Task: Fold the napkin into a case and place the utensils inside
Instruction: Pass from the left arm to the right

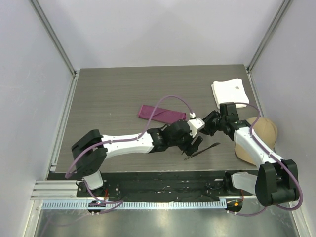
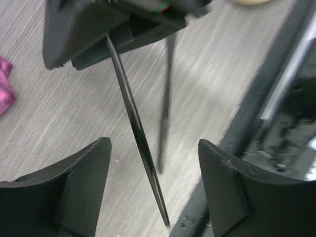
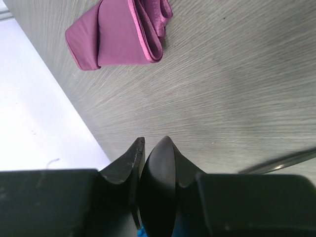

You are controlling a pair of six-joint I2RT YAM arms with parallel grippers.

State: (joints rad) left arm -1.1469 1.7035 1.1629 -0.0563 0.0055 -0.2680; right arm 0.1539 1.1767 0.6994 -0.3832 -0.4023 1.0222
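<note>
The left gripper (image 2: 154, 148) gapes wide around a thin dark utensil (image 2: 129, 101) pinched in the narrow right gripper (image 3: 153, 140), second utensil (image 1: 203, 150) just beside, folded magenta napkin (image 1: 160, 112) well apart.

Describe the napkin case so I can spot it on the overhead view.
On the grey table, look near the middle. The case is a long, narrow magenta-purple strip lying flat. The only other cloth, the white cloth, is squarer and sits at the far right corner.
</note>
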